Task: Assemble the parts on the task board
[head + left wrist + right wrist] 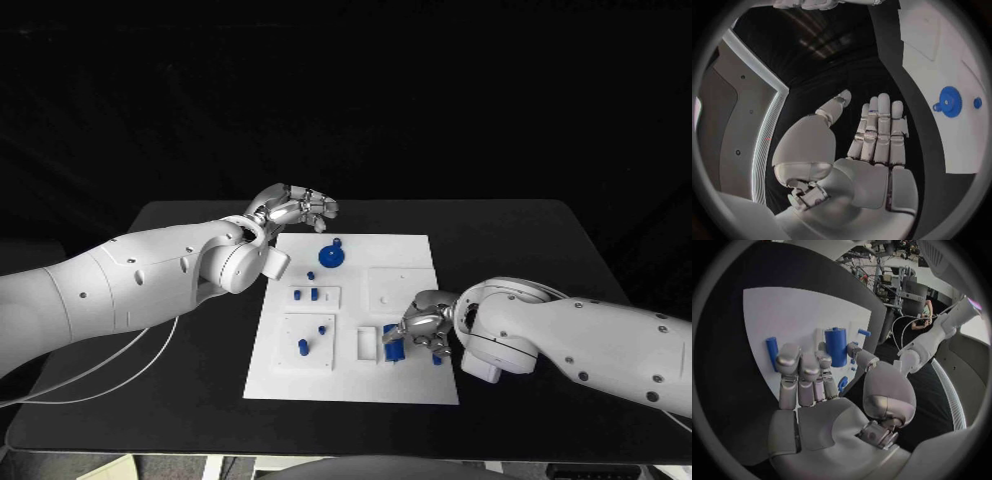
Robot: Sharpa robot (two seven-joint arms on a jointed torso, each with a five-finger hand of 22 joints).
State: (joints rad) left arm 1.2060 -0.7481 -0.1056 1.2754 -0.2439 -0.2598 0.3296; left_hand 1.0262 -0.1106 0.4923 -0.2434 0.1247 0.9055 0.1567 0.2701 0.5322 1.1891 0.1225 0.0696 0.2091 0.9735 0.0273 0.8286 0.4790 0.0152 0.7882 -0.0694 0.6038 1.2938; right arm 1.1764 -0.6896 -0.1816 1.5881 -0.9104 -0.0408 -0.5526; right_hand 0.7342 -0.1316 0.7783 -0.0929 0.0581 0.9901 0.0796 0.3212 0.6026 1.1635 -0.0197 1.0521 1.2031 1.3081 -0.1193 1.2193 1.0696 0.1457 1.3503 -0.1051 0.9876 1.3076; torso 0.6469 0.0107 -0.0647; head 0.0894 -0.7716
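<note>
1. So, in the head view you saw the white task board (353,380) in the middle of the black table (519,240). Your left hand (296,209) was over the table just past the board's far left corner, fingers curled in, holding nothing you could see. Your right hand (418,325) was low over the near right part of the board, right by a blue cylinder (392,347). A round blue gear (332,258) lay near the far edge, and small blue pegs (304,294) stood left of the middle.

2. In the left wrist view your left hand (870,150) was part curled, fingers bent and close together, empty. The gear (949,102) sat on the board (942,50), well apart from it.

3. In the right wrist view your right hand (817,390) had fingers stretched toward the cylinder (836,346), which was on its side. You could not tell if they touched it. A blue peg (772,353) stood beside them.
</note>
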